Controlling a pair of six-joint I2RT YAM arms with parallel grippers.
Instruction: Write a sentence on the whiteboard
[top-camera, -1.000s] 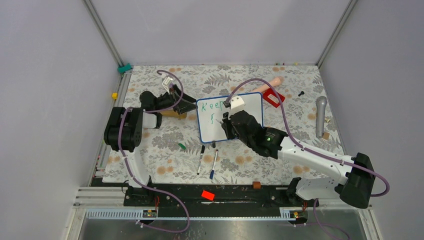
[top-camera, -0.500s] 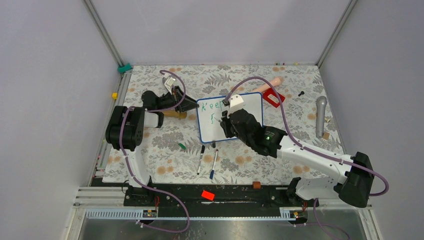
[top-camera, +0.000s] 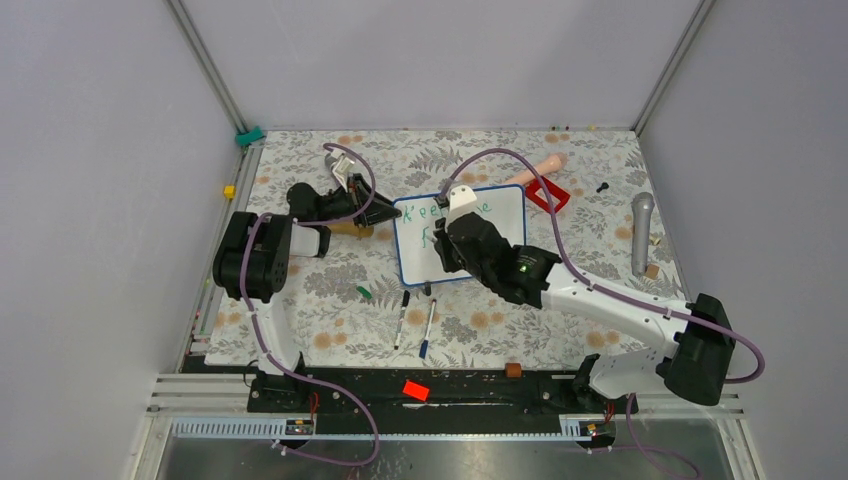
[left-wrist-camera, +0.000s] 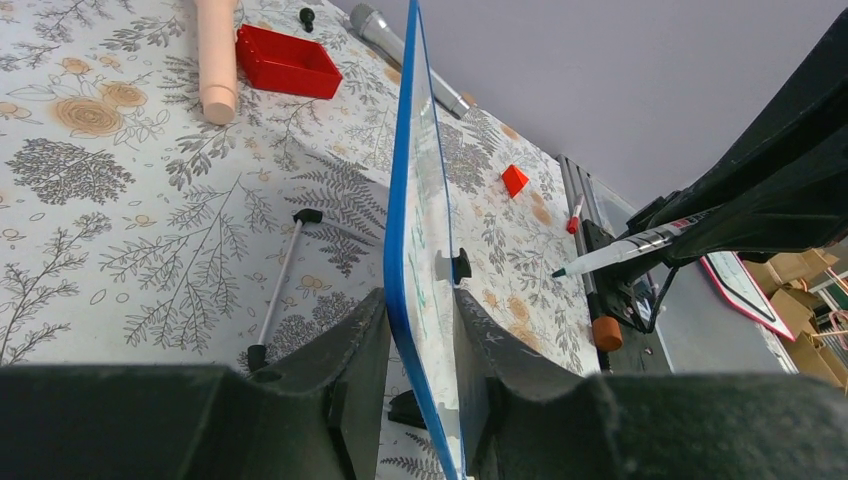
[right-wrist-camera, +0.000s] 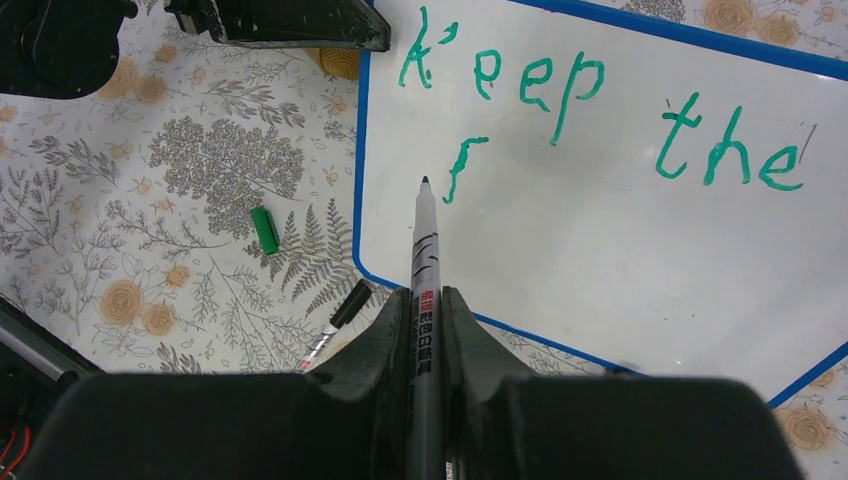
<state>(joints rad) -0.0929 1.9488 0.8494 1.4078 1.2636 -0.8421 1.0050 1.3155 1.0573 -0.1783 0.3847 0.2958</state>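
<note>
Green sentence (right-wrist-camera: 590, 110) is judged half written on the whiteboard (right-wrist-camera: 620, 260), "Keep the" done; marker (right-wrist-camera: 424, 250) is clenched in right claw (right-wrist-camera: 425, 305), its rim in left claw (left-wrist-camera: 420, 305).

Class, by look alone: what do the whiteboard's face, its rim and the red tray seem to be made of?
The whiteboard: glossy white coated face, perhaps melamine or enamelled steel; it gleams and mirrors faintly. Its rim: smooth blue, probably plastic. The red tray: likely moulded plastic, one even matt colour, thin walls.
</note>
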